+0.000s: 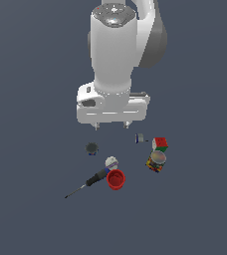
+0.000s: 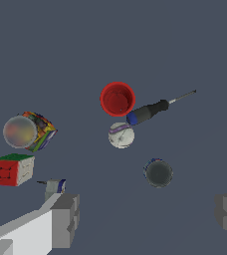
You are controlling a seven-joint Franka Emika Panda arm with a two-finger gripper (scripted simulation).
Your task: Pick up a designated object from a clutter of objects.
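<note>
The designated object (image 1: 111, 162) (image 2: 121, 135) is a small round grey-white thing with a purple-blue band, lying beside the red cup (image 1: 116, 179) (image 2: 117, 98) and the screwdriver's handle. My gripper (image 1: 111, 126) (image 2: 148, 216) hangs open above the floor, apart from the clutter, with nothing between its fingers (image 2: 65, 219). The designated object lies beyond the fingertips in the wrist view, untouched.
A black-handled screwdriver (image 1: 89, 182) (image 2: 155, 110) lies beside the cup. A dark disc (image 1: 91, 148) (image 2: 159, 173), a tiny grey piece (image 1: 140, 139) (image 2: 53, 186), a coloured puzzle cube (image 1: 160, 144) (image 2: 12, 169) and a labelled can (image 1: 157, 161) (image 2: 28, 131) are scattered around.
</note>
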